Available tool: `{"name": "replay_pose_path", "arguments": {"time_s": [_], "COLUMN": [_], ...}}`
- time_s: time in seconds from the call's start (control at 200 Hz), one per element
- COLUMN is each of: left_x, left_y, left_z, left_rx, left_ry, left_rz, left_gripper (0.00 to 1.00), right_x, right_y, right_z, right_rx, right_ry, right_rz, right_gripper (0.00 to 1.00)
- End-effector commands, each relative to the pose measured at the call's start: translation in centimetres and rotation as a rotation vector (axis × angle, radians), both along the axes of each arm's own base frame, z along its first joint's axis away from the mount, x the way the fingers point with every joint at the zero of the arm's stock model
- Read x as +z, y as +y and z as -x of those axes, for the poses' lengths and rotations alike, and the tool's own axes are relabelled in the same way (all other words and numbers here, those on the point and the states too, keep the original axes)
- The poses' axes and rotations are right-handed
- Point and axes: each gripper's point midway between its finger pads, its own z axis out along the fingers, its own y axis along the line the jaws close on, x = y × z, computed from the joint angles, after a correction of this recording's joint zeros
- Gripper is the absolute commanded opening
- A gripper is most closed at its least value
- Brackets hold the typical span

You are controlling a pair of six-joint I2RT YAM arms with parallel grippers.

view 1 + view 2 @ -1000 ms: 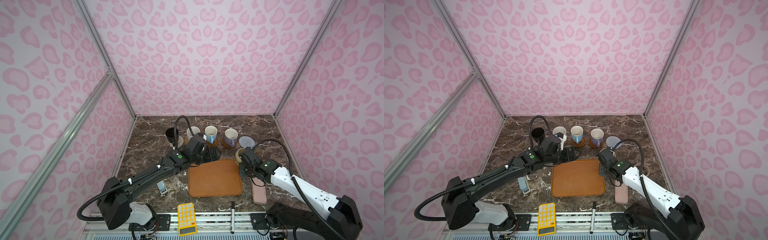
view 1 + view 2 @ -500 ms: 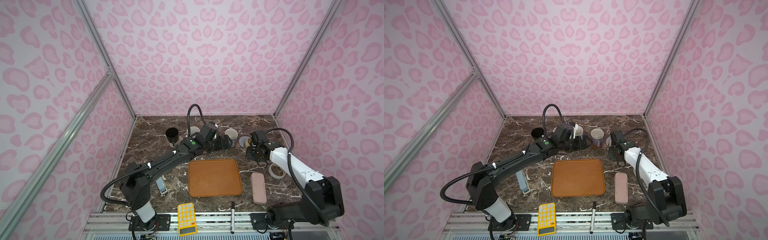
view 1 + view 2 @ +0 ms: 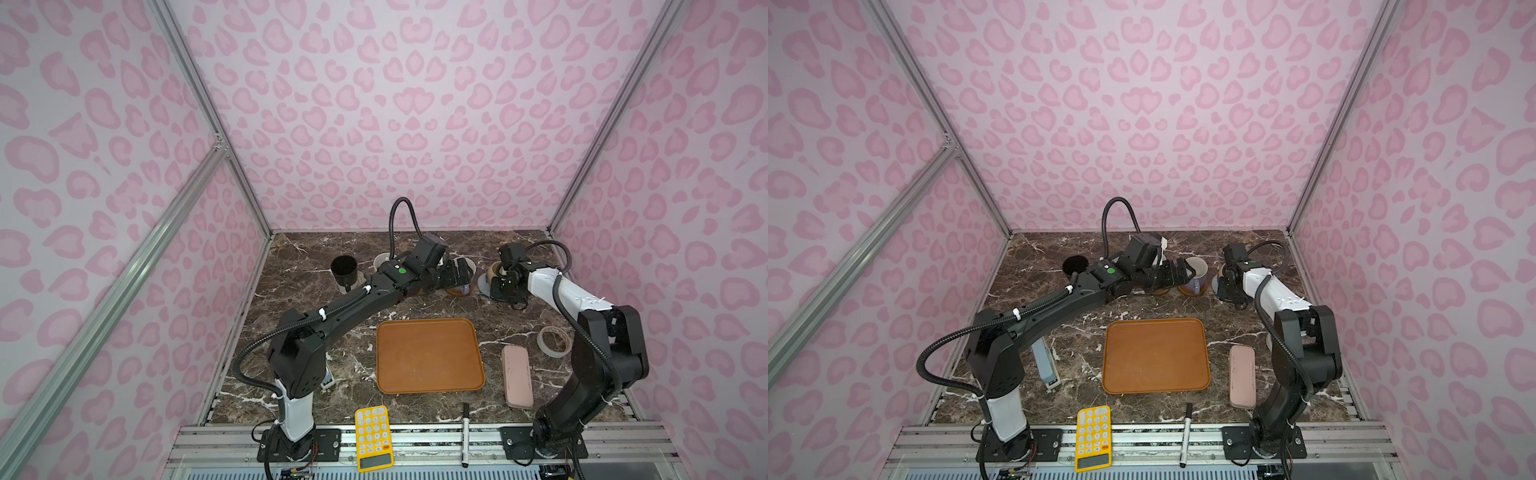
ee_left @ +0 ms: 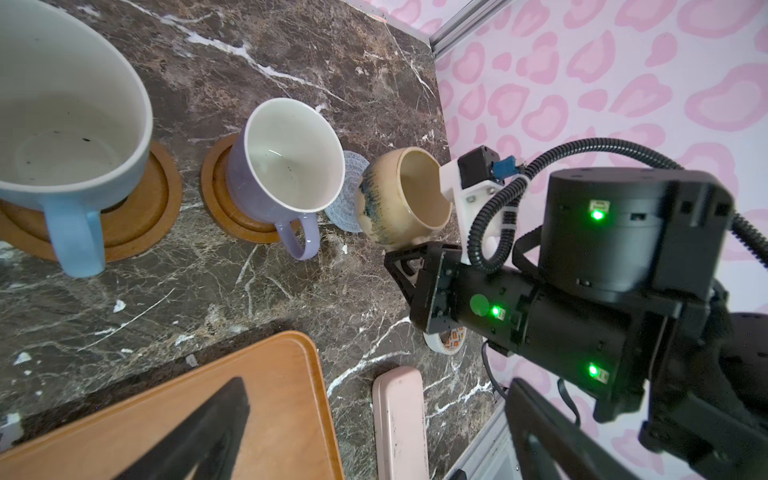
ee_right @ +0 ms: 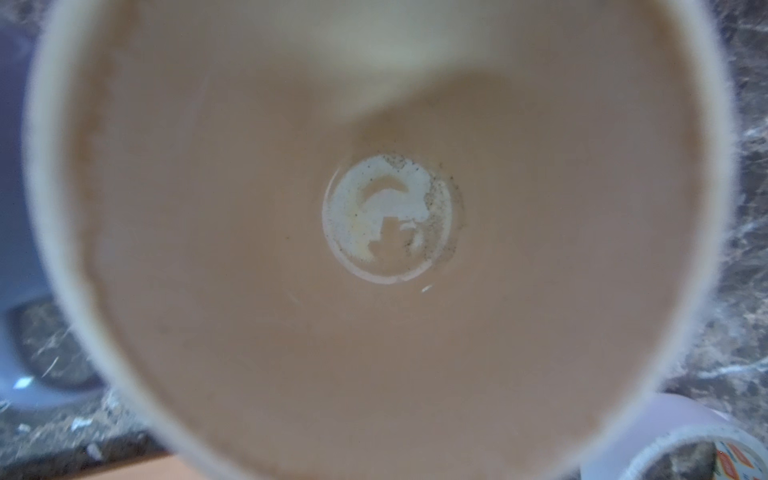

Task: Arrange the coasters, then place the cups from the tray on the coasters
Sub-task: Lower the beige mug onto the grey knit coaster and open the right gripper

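We see the right hand (image 3: 498,279) shut tight on the beige cup (image 4: 399,199), near the back of the surface (image 3: 299,266). The cup is tipped, with its mouth leaning toward the right arm, not standing straight. The grey-blue coaster (image 4: 341,214) is the spot it needs. That coaster lies flat between the beige cup and the lavender cup (image 4: 286,166), so from the hand it lies a little toward the lavender cup (the beige cup's round belly covers one edge of it). We think the next move has to slide the cup a bit that way, stand it up straight, and set it down in the middle of the coaster without bumping the lavender cup's handle. The right hand is the nearer one for this job. The left hand (image 3: 1185,272) is open wide and holds nothing; it hangs just beside the lavender cup, which sits on a brown wooden coaster (image 4: 224,216). The tray (image 3: 428,353) has no cups on it.

Some things we cannot see well. Most of the grey-blue coaster is hidden, so we cannot tell if the beige cup touches it. The right hand's fingers are hidden too, so we cannot tell where they pinch the cup. The right wrist view shows mostly the cup's blurry inside. The speckled white cup (image 3: 381,261) is mostly behind the left arm.
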Motion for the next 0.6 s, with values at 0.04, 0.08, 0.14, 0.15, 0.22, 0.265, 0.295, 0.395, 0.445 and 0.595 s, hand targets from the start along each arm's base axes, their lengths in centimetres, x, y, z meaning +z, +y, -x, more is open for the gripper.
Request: {"name": "replay_pose_path", "arguments": {"time_s": [0.04,0.08,0.14,0.15,0.22,0.265,0.295,0.395,0.445,0.595], "left_x": [-0.5,-0.5,-0.6,-0.6,-0.9,-0.9,-0.9,-1.1,-1.1,-1.1], "left_y": [-0.1,-0.2,-0.1,-0.1,0.1,0.2,0.2,0.2,0.2,0.3], "left_z": [-0.4,-0.4,-0.3,-0.3,-0.1,0.0,0.0,0.1,0.2,0.3], "left_rx": [0.000,-0.003,-0.004,-0.005,-0.006,-0.007,-0.006,-0.010,-0.013,-0.015], "left_ry": [0.007,0.003,0.003,0.002,0.003,0.000,-0.001,0.001,0.003,-0.001], "left_rz": [-0.013,-0.015,-0.017,-0.018,-0.021,-0.021,-0.019,-0.021,-0.019,-0.020], "left_gripper": [0.98,0.98,0.98,0.99,0.99,0.99,0.99,0.99,0.99,0.98], "right_x": [-0.5,-0.8,-0.9,-0.9,-0.7,-0.7,-0.8,-1.4,-1.7,-2.3], "right_y": [-0.3,-0.4,-0.4,-0.4,-0.4,-0.4,-0.4,-0.2,-0.1,0.1], "right_z": [-2.1,-2.3,-2.6,-2.6,-2.8,-2.9,-3.1,-3.3,-3.3,-2.9], "right_rx": [0.031,0.036,0.045,0.046,0.046,0.053,0.056,0.062,0.064,0.078], "right_ry": [-0.022,-0.014,-0.020,-0.021,-0.033,-0.037,-0.036,-0.008,0.003,0.012], "right_rz": [0.044,0.051,0.058,0.058,0.064,0.065,0.065,0.060,0.056,0.060], "right_gripper": [0.00,0.00,0.00,0.00,0.00,0.00,0.00,0.00,0.00,0.00]}}
